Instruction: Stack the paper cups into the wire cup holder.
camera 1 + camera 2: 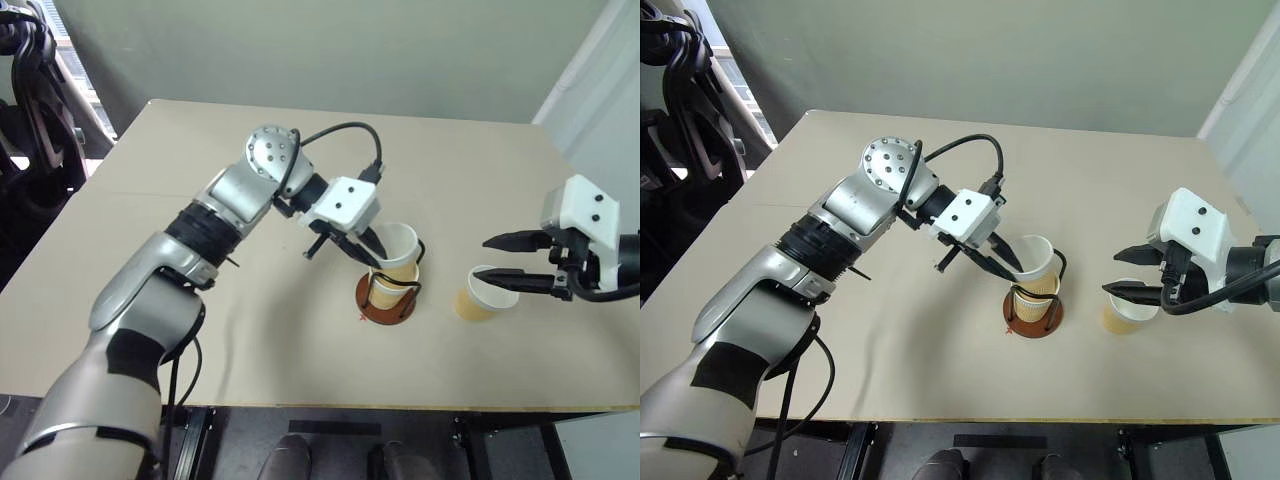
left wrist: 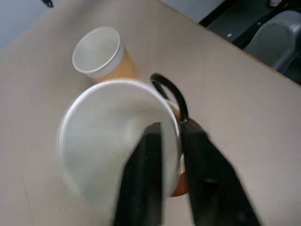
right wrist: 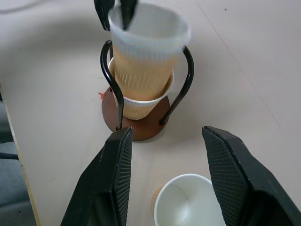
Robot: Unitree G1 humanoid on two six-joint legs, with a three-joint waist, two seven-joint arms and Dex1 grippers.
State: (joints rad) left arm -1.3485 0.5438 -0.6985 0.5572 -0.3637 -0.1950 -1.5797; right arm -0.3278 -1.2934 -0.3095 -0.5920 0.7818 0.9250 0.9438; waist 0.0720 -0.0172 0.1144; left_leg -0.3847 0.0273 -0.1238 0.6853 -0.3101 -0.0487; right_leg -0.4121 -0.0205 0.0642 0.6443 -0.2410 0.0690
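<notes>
The left gripper (image 1: 368,249) pinches the tilted second paper cup's (image 1: 398,249) rim, half nested in the wire cup holder (image 1: 386,300) near the bench's front edge; the right gripper (image 1: 515,262), spread, hovers above the third cup (image 1: 484,292).

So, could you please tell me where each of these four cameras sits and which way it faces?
Left eye and right eye views: on the head, looking forward and down over the table; both arms show, left gripper at the upper cup in the wire cup holder, right gripper by the loose cup.
Left wrist view: along its own fingers, which straddle the upper cup's rim.
Right wrist view: between its own open fingers, toward the holder.
Shared: both wrist views show the holder and the loose cup.
</notes>
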